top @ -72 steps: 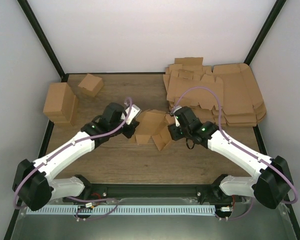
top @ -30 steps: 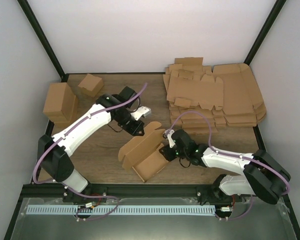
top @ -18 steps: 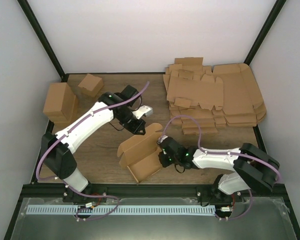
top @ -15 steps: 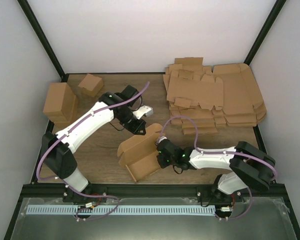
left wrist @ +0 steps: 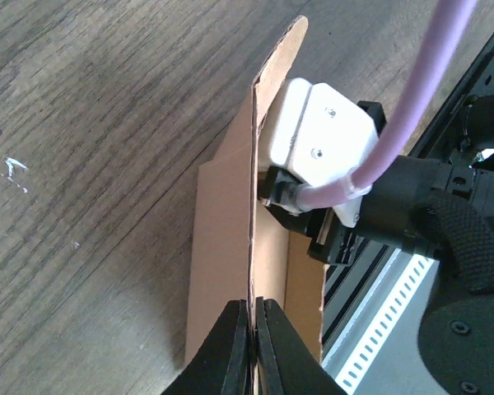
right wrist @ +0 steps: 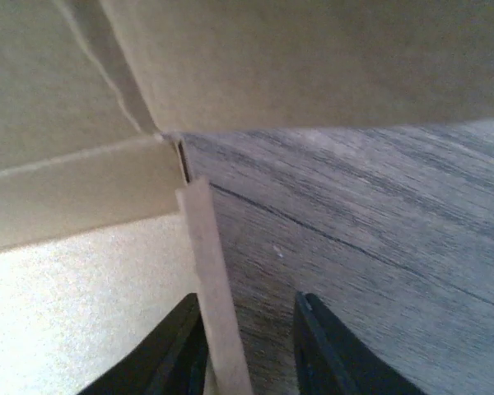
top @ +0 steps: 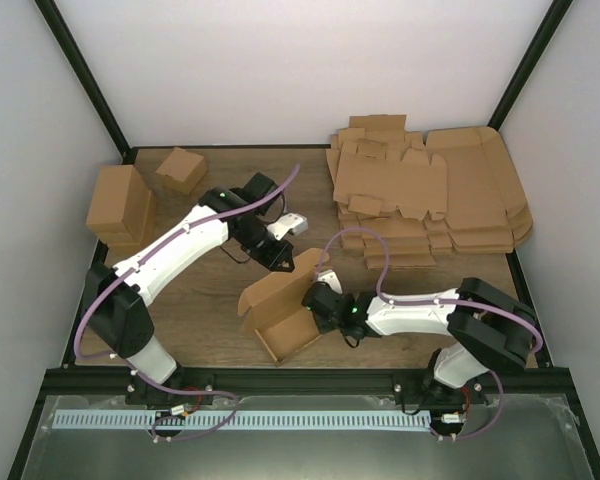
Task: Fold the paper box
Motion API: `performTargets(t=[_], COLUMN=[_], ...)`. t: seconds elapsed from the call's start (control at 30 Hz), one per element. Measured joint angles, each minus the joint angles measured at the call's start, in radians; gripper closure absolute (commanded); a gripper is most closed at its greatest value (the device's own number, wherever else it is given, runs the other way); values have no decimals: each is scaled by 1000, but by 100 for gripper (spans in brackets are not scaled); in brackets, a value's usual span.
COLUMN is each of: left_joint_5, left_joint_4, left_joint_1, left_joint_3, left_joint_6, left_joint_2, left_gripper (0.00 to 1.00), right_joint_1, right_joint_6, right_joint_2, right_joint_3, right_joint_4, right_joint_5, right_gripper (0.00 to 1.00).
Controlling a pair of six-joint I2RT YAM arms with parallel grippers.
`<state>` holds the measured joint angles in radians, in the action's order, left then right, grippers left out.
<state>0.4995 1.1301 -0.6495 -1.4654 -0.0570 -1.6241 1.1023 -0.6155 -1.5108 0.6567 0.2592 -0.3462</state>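
Note:
The paper box (top: 288, 328) is a half-folded brown cardboard tray on the wooden table (top: 195, 305), with one long wall standing up. My left gripper (top: 284, 263) is shut on the top edge of that wall; in the left wrist view its fingertips (left wrist: 252, 346) pinch the thin cardboard edge (left wrist: 222, 247). My right gripper (top: 316, 300) is at the tray's right end, low on the table. In the right wrist view it (right wrist: 247, 350) is open, and a narrow cardboard flap (right wrist: 212, 271) stands between the jaws against the left finger.
A stack of flat die-cut cardboard sheets (top: 430, 195) fills the back right. Folded brown boxes (top: 120, 205) and a small cube-like box (top: 180, 170) stand at the back left. A black frame rail (top: 300, 378) runs along the near edge.
The right gripper has come down to the table at the tray's end, over the flap. The tray has shifted slightly. The left gripper has kept its grip on the wall.

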Motion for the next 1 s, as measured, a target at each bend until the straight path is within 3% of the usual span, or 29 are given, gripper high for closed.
performTargets(t=[0.17,0.33,0.43,0.53,0.67,0.87,1.0], left_joint_5=[0,0,0,-2,-10,4,17], left_joint_4=[-4,-9,-12,-18,-43,-138,-221], left_joint_1=[0,0,0,0,0,29,128], left_joint_3=[10,11,12,12,18,91,144], left_joint_6=[1,2,5,13,41,110,160], left_joint_2=[0,1,4,6,20,100,184], left_gripper=[96,95,88,77,52,19,12], right_joint_1=[1,1,1,1,1,1,1], right_joint_6=[-6,5,13,17,8,-55,-144], right_joint_2=[69,128,142,150,186,303,399], right_joint_3=[-37,-38,-38,-38,-39,-39,-39], right_joint_4=[7,8,9,18,48,134,228], right_joint_5=[-1,6,14,21,37,55,81], right_gripper=[57,55,47,33,21,18,21])
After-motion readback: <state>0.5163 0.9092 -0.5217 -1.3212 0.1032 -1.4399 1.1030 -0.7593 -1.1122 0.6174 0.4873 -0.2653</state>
